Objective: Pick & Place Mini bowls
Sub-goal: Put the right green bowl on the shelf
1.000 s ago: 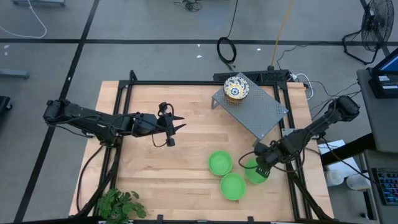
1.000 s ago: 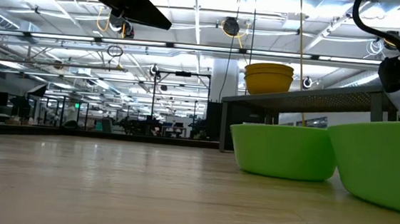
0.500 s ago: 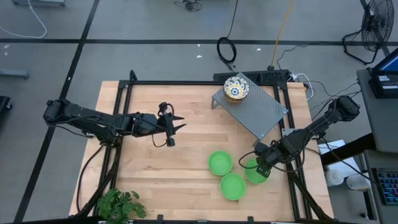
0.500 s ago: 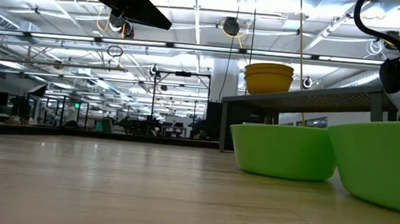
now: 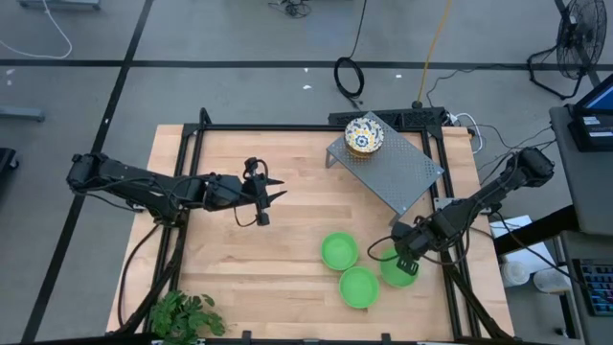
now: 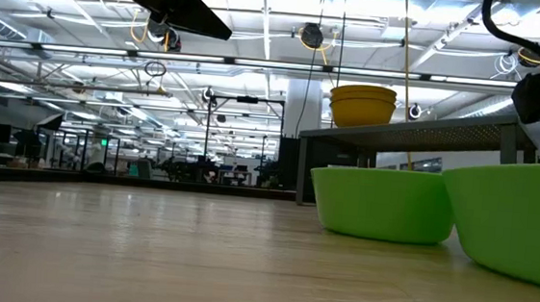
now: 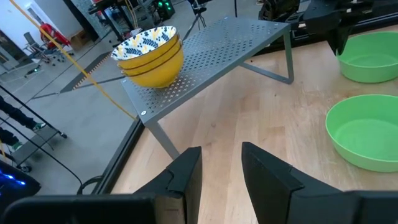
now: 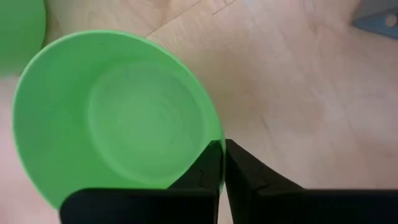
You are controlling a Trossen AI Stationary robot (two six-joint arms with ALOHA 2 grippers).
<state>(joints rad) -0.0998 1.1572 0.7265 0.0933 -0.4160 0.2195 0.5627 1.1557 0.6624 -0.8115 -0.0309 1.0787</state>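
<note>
The right gripper (image 5: 406,261) is down at the table's right-hand side, its two dark fingers (image 8: 211,168) pinched together on the rim of a green mini bowl (image 8: 112,118); in the right wrist view the rim's edge sits squeezed between the fingertips, with the bowl's hollow spreading out ahead of them and bare wooden table (image 8: 298,93) on the fingers' other side; seen from above, that gripped bowl (image 5: 397,271) lies right under the gripper, and two more green bowls keep close by it: one (image 5: 339,251) just beyond the gripper towards the table's middle, another (image 5: 359,287) beside it towards the front edge; past the right gripper, further back on the table, stands the grey perforated rack (image 5: 388,166), and on its far corner sit the yellow floral bowls (image 5: 364,135), nested in a stack; the left gripper (image 5: 269,196) hangs above the wood towards the table's middle, well apart from every bowl, its fingers (image 7: 186,177) parted by a narrow gap with nothing between them; in its wrist view the rack (image 7: 217,56) with the stacked patterned bowls (image 7: 149,53) lies ahead of the fingers, and two of the green bowls (image 7: 364,130) sit off to one side; a small green plant (image 5: 187,316) sits at the table's front left corner.
</note>
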